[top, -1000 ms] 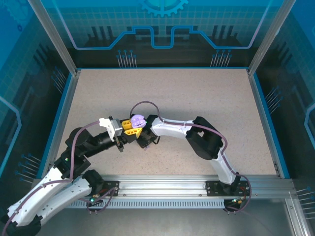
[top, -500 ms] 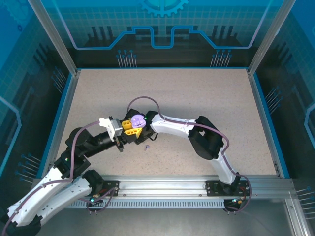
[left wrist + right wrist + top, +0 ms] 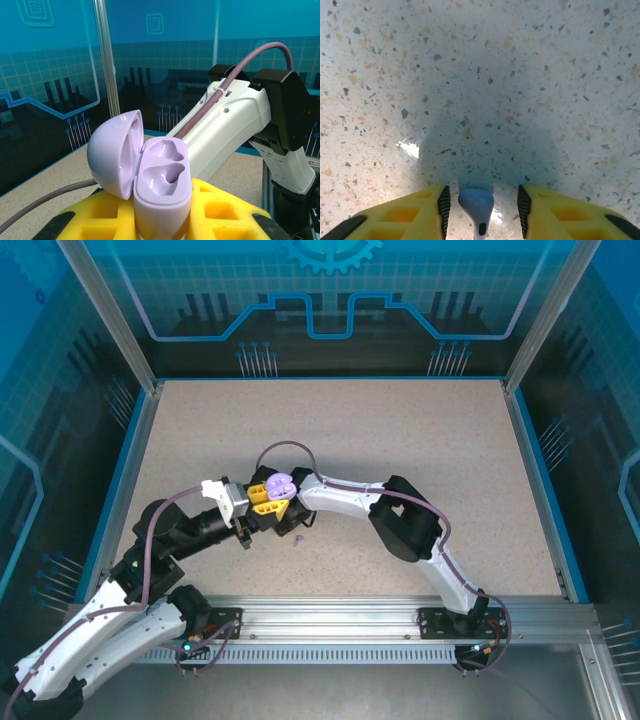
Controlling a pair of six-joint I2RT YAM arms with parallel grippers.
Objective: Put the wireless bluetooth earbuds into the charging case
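The speckled beige table is viewed from high above and behind the two white arms, looking down over the whole enclosure. From the left wrist, a close, nearly level view is taken over yellow fingers toward the blue back wall; its open lilac charging case is shared with the overhead view. From the right wrist, the table is seen straight down, very near.
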